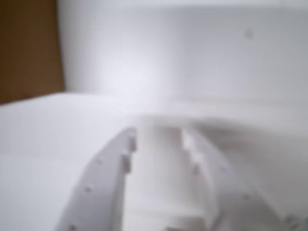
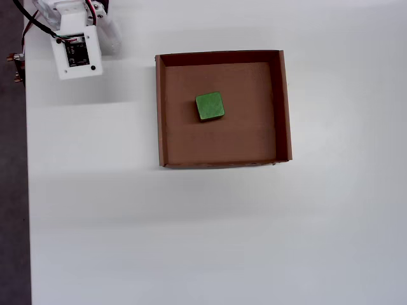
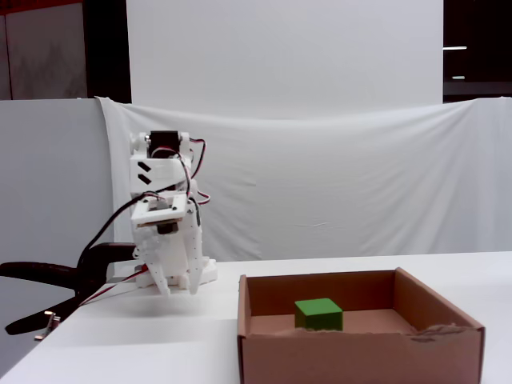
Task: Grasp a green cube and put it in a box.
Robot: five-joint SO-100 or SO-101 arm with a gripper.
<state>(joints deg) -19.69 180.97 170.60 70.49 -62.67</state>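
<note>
Small bright green cube [image 2: 210, 106] already inside shallow brown cardboard box [image 2: 285, 108]; task apparently done. White two-finger gripper [image 3: 178, 290] parked at ten o'clock, empty, narrowly parted.

White surface [image 2: 191, 241], plain and flat. Resting directly on it: brown cardboard box [image 2: 162, 114] near the middle, and the arm's white base [image 3: 204, 272] at the left end.
</note>
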